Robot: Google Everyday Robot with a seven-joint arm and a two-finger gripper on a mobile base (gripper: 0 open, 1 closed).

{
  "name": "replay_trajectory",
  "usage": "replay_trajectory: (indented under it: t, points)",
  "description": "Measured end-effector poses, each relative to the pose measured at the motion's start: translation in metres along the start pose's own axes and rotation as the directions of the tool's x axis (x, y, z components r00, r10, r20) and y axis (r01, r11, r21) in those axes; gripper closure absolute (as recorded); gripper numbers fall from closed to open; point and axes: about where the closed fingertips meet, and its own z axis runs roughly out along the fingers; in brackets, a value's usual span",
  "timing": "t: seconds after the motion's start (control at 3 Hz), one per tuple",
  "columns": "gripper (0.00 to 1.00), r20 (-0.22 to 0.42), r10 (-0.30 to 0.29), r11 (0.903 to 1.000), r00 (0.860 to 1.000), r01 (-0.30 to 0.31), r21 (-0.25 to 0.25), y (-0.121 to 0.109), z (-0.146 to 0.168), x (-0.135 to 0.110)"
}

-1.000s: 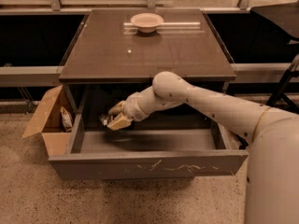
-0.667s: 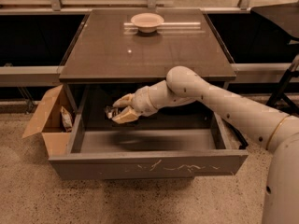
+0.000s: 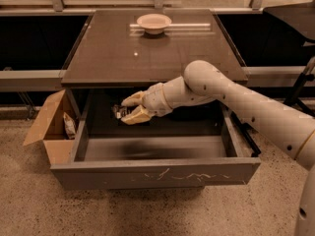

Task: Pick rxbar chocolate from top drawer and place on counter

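The top drawer (image 3: pixel 157 173) stands pulled open below the counter (image 3: pixel 147 53). My gripper (image 3: pixel 129 108) hangs over the drawer's back left part, just under the counter's front edge. Its pale fingers (image 3: pixel 137 116) are closed on the rxbar chocolate (image 3: pixel 119 111), a small black wrapper that sticks out to the left of the fingers. The bar is lifted clear of the drawer floor. My arm reaches in from the right.
A pale bowl (image 3: pixel 154 22) sits at the far middle of the counter. A brown cardboard box (image 3: pixel 53 129) with a whitish snack bag (image 3: pixel 69 125) stands on the floor left of the drawer. A dark stand (image 3: pixel 300 82) is at the right.
My gripper has risen with the bar from low inside the drawer to just below the counter's edge. The arm has lifted along with it.
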Motion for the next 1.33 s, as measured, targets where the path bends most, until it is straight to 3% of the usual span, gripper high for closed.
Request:
replay_trajectory:
  t: [0.67,1.0,1.33]
  points:
    - [1.0,-0.022,-0.071,0.9929,0.997,0.072,0.094,0.012,-0.054,-0.061]
    - [1.0,-0.038,-0.123,0.9814,0.992,0.127,0.143,0.01,-0.087,-0.09]
    - [1.0,-0.072,-0.18,0.9636,0.981,0.19,0.188,-0.002,-0.123,-0.119]
